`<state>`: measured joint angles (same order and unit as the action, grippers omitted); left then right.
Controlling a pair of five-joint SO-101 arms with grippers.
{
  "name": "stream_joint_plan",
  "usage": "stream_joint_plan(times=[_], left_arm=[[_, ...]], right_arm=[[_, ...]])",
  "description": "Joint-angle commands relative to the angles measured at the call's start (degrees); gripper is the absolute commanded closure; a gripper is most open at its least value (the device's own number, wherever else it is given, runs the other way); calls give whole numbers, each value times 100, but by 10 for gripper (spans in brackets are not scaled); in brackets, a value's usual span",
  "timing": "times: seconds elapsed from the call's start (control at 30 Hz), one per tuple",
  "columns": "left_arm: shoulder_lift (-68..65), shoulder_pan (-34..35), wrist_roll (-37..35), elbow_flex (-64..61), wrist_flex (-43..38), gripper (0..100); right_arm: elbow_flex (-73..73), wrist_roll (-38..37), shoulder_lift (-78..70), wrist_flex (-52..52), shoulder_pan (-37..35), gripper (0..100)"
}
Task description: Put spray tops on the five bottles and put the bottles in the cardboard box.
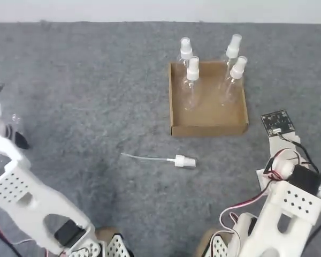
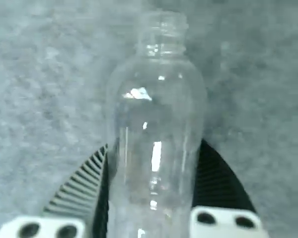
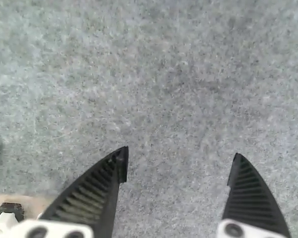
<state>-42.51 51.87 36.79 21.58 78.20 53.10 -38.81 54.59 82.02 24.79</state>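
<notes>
Bottle without a top held in left gripper, four topped bottles at the box

Uncapped bottle: clear, open neck, clamped between the left gripper jaws, which sit closed against both sides of its body. In the high view it is well apart from the cardboard box, far off the box's left wall, at the frame edge.

Right gripper: jaws spread wide, nothing between them, grey carpet under them. The right arm is near the box's front right corner.

Topped bottles: four, upright, white spray tops on.
- Two stand inside the box, one toward the left wall and one toward the right wall.
- Two more rise at the box's far wall. Cannot tell whether their bases are inside the box or just behind it.

Loose spray top: lies on the carpet in front of the box's near wall, apart from it. Its thin tube points away toward the left arm's side.
</notes>
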Motion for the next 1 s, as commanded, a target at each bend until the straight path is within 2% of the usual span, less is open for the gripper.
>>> stream_joint_plan(times=[0.0, 0.27, 0.37, 0.5, 0.63, 0.73, 0.87, 0.97], left_arm=[[571, -237, 62, -22, 651, 940], [1890, -615, 44, -444, 1319, 949], [2884, -976, 35, -1314, 1284, 949], [4598, -1802, -35, -2818, 1064, 949], [6295, -3138, -563, -3987, 1055, 948], [7103, -4563, -1292, -4295, 1275, 948], [7138, -6558, -2356, -4084, 1415, 949], [6690, -7771, -2927, -3662, 1336, 949]], right_arm=[[-70, 70, -22, -4, -31, 731], [-114, 70, -22, -4, -22, 742], [-211, 70, -75, -13, -31, 779], [-431, 70, -84, -4, -13, 768], [-589, 62, -84, 48, -13, 765], [-712, 62, -101, 57, 40, 765], [-1204, 62, -576, 57, 391, 764], [-1864, 35, -1244, 57, 725, 764]])
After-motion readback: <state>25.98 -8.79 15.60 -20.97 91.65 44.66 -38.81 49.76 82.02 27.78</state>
